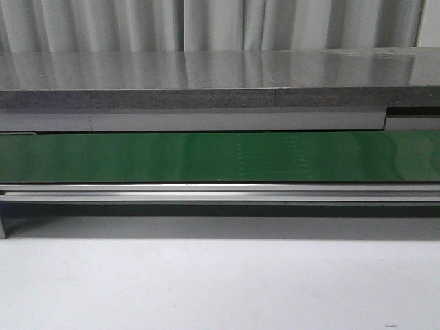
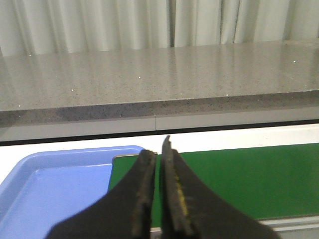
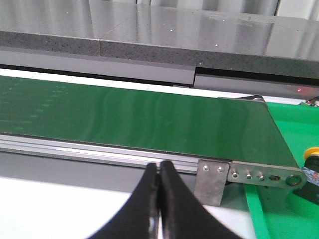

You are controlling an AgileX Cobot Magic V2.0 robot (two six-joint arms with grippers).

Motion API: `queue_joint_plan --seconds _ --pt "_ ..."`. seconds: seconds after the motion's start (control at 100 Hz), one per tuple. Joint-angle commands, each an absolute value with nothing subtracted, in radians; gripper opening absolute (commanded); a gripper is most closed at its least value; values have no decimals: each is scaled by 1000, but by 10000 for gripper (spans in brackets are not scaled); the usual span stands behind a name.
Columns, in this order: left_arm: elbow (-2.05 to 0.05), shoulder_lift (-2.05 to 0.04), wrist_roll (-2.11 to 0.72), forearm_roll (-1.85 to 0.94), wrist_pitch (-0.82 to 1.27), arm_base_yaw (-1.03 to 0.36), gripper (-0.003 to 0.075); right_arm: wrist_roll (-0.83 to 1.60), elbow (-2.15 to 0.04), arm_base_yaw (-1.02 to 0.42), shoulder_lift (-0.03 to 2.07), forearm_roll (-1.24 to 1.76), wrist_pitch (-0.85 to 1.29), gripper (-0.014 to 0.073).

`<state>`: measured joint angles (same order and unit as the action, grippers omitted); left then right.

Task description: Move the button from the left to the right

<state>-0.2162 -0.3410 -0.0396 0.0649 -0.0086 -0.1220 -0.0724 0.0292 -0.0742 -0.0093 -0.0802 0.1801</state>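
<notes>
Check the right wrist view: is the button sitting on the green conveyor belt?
No, the button sits past the end of the conveyor belt, on the bright green surface beside it, at the picture's edge.

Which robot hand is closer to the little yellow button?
Right. The button shows only in the right wrist view, off to one side of the shut right gripper, past the conveyor's end. The left gripper, also shut, sees only a blue tray, no button.

The button (image 3: 312, 158) — cut off by the frame edge — barely shows.
</notes>
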Motion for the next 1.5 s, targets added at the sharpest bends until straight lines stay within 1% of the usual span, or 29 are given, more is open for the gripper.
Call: queue_joint_plan --seconds 0.0,0.35,0.55,1.49 --pt "-204 -273 -38 68 -66 -128 5 -70 30 -74 -23 -89 94 -68" --pt "5 45 0 66 -63 -128 5 -70 30 -74 -23 -89 94 -68" --pt "38 41 48 78 -38 -128 5 -70 30 -74 -22 -89 94 -68" --pt "38 41 48 82 -36 -128 5 -70 30 -74 -22 -89 94 -68"
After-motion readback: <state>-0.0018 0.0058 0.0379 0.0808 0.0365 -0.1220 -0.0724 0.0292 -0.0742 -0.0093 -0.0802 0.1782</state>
